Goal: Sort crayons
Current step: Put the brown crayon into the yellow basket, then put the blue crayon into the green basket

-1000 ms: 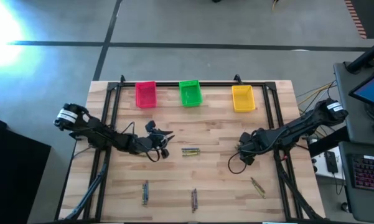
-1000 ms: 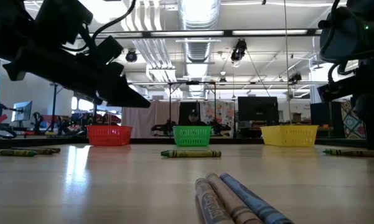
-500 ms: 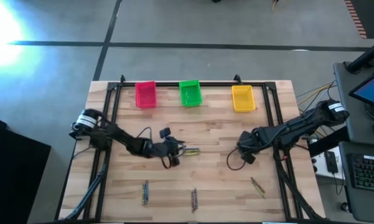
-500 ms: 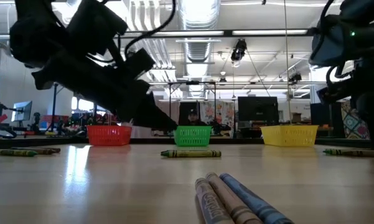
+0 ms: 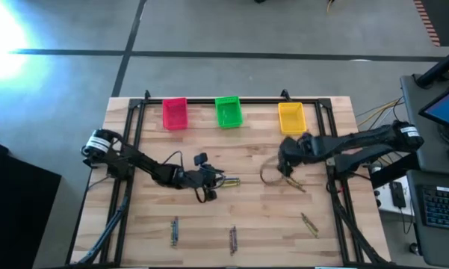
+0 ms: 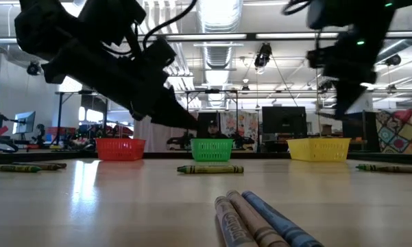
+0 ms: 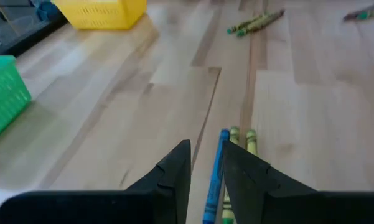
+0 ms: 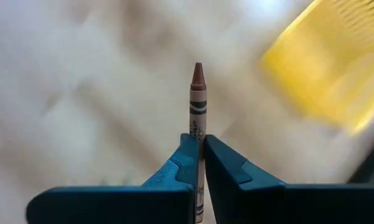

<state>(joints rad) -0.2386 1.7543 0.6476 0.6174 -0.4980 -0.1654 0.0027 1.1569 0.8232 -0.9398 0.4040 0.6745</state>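
Right pincer [image 8: 199, 146], a second ago down at the worktop right of centre, has swung toward the yellow bin [image 5: 290, 117], clenched on a brown crayon [image 8: 198, 99], so a drop looks near; left pincer [image 7: 205, 168], moved in over the centre cluster, straddles a blue crayon [image 7: 215, 168], jaws part-open, nothing gripped; other crayons [image 5: 233, 237] lie along the front.

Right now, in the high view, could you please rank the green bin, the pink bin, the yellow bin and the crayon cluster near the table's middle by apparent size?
1-3. Green bin, pink bin and yellow bin: alike, no clear ranking.
4. Middle crayon cluster: clearly smallest, thin sticks.
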